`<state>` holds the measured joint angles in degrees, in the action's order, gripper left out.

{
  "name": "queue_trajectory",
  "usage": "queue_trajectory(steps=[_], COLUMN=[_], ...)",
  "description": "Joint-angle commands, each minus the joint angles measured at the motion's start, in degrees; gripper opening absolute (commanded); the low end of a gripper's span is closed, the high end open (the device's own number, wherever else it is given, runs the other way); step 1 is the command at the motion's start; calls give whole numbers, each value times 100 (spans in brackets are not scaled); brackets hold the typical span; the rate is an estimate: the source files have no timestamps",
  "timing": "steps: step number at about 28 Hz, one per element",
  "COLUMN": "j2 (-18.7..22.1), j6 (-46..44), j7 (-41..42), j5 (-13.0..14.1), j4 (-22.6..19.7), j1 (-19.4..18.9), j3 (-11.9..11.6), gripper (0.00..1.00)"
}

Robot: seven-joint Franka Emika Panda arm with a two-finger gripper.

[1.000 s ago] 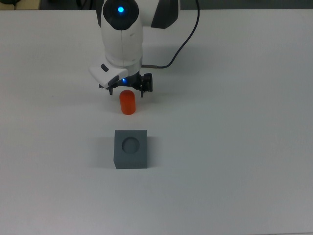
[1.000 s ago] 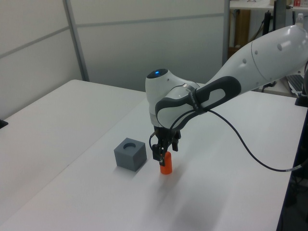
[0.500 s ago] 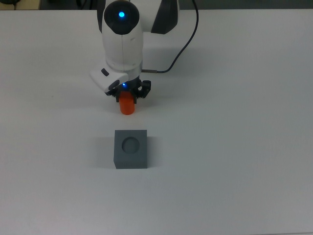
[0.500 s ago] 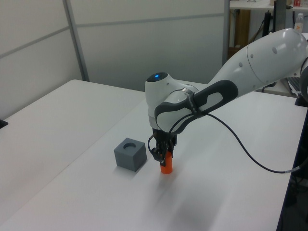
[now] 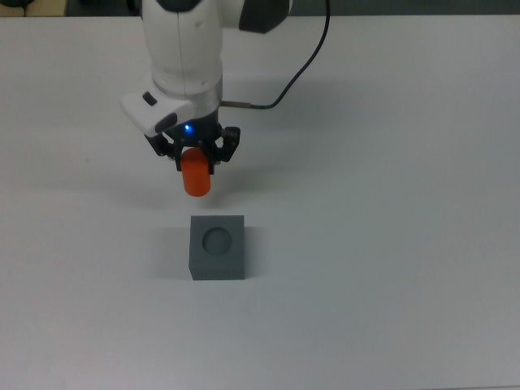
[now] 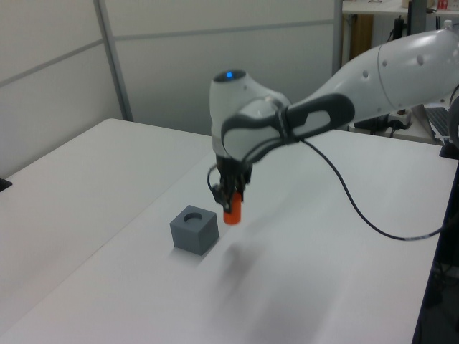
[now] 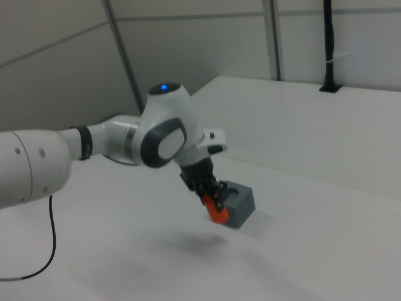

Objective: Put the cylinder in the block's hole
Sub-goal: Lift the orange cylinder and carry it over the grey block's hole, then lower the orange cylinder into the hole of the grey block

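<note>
The orange-red cylinder (image 5: pixel 195 178) (image 6: pixel 232 211) (image 7: pixel 217 212) hangs in the air, held upright by my gripper (image 5: pixel 195 159) (image 6: pixel 230 198) (image 7: pixel 212 197), which is shut on its upper part. The dark grey block (image 5: pixel 217 247) (image 6: pixel 194 229) (image 7: pixel 238 204) rests on the white table with its round hole facing up and nothing in it. In the top view the cylinder is above and slightly left of the block. In the left view it hangs just right of the block, above the block's top.
The white table (image 5: pixel 390 244) spreads widely around the block. A black cable (image 5: pixel 305 65) trails from the arm across the table's far side. Wall panels (image 6: pixel 215 64) stand behind the table in the left view.
My gripper closed on the cylinder and lifted it off the table. It has shifted toward the top view's left and, in the left view, toward the block.
</note>
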<state>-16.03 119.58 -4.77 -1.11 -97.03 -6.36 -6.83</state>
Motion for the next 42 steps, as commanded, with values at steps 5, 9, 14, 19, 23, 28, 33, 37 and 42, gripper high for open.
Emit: queue_trajectory(steps=[5, 9, 14, 19, 23, 28, 33, 37, 42], j2=[-382, -751, -962, -1015, -1156, -1235, -1288, -1288, -1244], j6=[-242, -216, 3, 65, 100, 513, 716, 716, 593], j7=[-41, -164, -516, -516, -516, -551, -718, -701, -675], j5=[234, 278, 269, 269, 278, 296, 260, 260, 269], j4=[1097, 1598, 1635, 1600, 1600, 1574, 1538, 1538, 1521], j1=[56, 153, 144, 126, 109, 82, 82, 74, 30], j3=[32, 32, 50, 67, 111, 164, 234, 234, 243], gripper=[10, 10, 10, 10, 10, 10, 10, 10, 10])
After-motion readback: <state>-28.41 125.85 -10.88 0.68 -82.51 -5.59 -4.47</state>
